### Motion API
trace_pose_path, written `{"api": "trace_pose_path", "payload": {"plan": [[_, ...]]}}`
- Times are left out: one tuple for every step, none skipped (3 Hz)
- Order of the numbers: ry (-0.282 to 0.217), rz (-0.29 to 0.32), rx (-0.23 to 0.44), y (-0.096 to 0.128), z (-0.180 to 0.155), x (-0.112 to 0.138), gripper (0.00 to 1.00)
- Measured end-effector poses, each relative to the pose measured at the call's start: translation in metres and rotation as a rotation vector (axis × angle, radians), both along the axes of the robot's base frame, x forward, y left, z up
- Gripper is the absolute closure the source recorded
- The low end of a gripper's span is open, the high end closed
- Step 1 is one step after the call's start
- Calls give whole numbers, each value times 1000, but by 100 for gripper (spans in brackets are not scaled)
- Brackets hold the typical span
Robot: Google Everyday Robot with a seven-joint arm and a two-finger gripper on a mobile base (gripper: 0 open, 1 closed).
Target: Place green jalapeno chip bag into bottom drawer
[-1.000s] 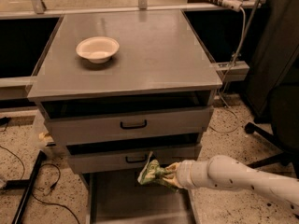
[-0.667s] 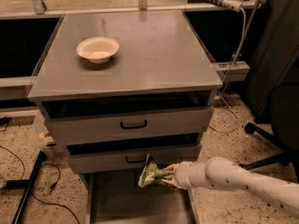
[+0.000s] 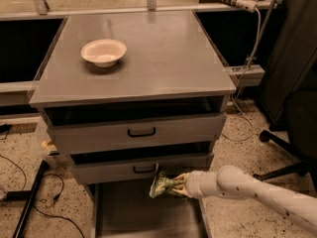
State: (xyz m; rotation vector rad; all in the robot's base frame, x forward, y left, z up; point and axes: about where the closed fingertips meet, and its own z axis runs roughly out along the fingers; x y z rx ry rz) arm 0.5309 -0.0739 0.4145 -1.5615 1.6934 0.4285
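**A:** Where's the pincer?

**B:** The pincer (image 3: 179,185) is low, at the front of the cabinet (image 3: 59,138), just under the mid drawer (image 3: 109,171). It's above the pulled-out bottom drawer (image 3: 133,216). It's on a smooth, rounded white arm (image 3: 257,191) w/ dark specks, reaching in from the right.

**A:** Grip?

**B:** Fingers pinched tight on the right end of the green jalapeno chip bag (image 3: 161,184). The bag's crumpled and glossy, green w/ pale print. It sticks out leftward, held in the air over the back part of the drawer.

**A:** Drawer itself?

**B:** Wide grey metal tray w/ a flat dull floor and low, thin side walls.

**A:** Rest?

**B:** The top drawer (image 3: 89,135) and mid drawer have grey sheet-metal fronts, each w/ a slim black handle (image 3: 141,132). The cabinet's top surface (image 3: 168,53) is smooth grey, faintly shiny. A round, shallow white bowl (image 3: 104,52) sits on it, left-rear. The ground (image 3: 242,148) is speckled terrazzo, w/ black cables (image 3: 54,202) at left and a black chair (image 3: 297,123) at right.
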Motion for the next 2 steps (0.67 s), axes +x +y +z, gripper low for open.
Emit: {"api": "trace_pose_path", "payload": {"plan": [[72,-46,-9,0,-44,2,100],[134,-74,-44,-2,-113,-4,100]]}}
